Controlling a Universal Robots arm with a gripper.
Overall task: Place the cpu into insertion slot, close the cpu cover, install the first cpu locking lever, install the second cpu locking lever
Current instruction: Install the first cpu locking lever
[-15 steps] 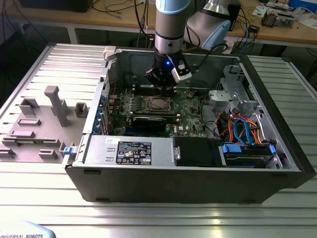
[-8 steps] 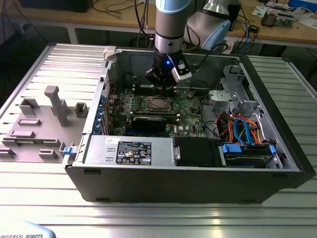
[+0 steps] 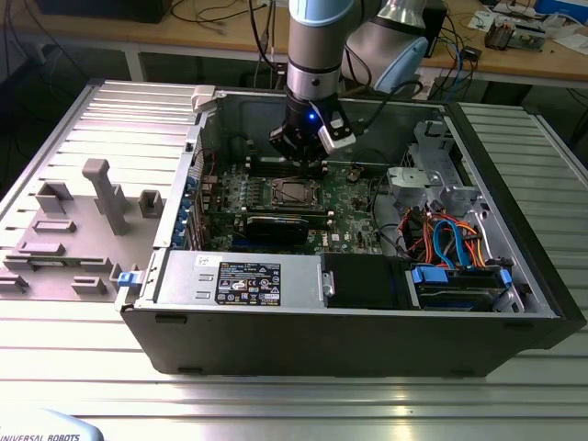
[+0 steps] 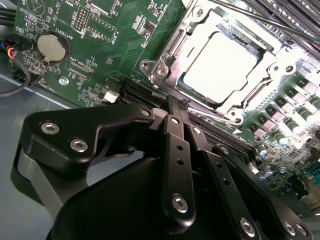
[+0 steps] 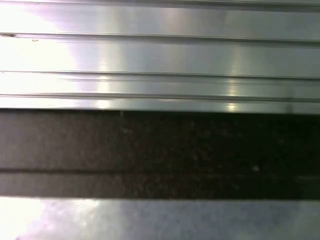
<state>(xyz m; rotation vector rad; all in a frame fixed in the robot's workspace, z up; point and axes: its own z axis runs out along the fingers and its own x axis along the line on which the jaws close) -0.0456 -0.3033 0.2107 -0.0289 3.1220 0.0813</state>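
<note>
The cpu [image 4: 222, 67], a silvery square chip, lies in the socket on the green motherboard; in the exterior view it shows as the cpu [image 3: 294, 192] in the middle of the open computer case. The cpu cover [image 4: 176, 47], a thin metal frame, lies flat around it. A thin locking lever [image 4: 210, 111] runs along the socket's near edge. My gripper [image 4: 180, 105] is shut, its black fingertips right at that lever beside the socket's corner. In the exterior view my gripper [image 3: 308, 158] hangs straight down just behind the socket.
A long black card [image 3: 276, 226] lies just in front of the socket. The power supply [image 3: 239, 276] and a drive bay with blue and orange cables [image 3: 450, 241] fill the case front. Grey fixtures [image 3: 106, 197] stand on the ribbed table at the exterior view's left.
</note>
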